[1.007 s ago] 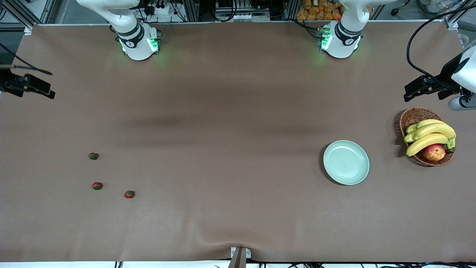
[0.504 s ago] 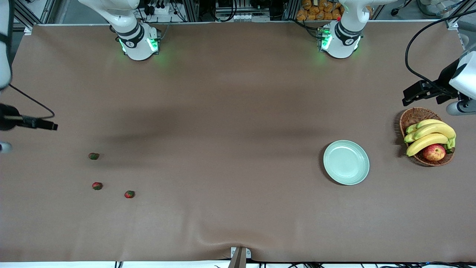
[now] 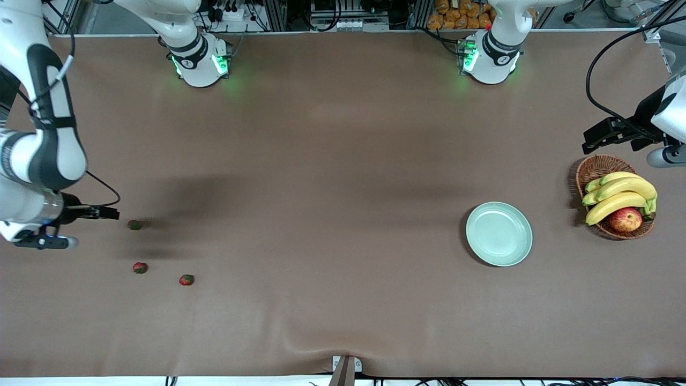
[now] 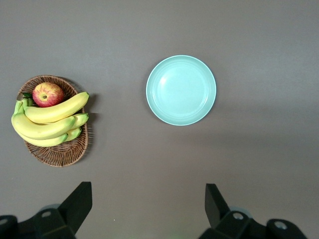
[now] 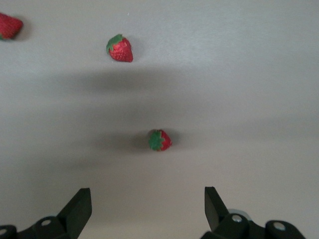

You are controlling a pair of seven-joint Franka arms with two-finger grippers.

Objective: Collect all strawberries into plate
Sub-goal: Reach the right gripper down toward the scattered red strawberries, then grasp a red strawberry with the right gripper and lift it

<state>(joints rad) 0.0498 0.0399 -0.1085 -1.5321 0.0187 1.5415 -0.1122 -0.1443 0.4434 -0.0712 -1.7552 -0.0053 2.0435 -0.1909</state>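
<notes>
From the front, three tiny red strawberries with green tops lie near the right arm's end of the brown bench beside the right gripper, while one round mint-green plate sits empty toward the left arm's end beside one wicker basket under the left gripper; the left wrist view shows the left gripper's fingers spread apart above the bench; the right wrist view shows the right gripper's fingers likewise apart above the bench.

Third strawberry: cut off by the right wrist view's edge, only part showing.
Right end effector: only the two finger stubs in the right wrist view; bases out of frame.
Left end effector: likewise cropped in its wrist view.
Apple: partly covered by bananas.
</notes>
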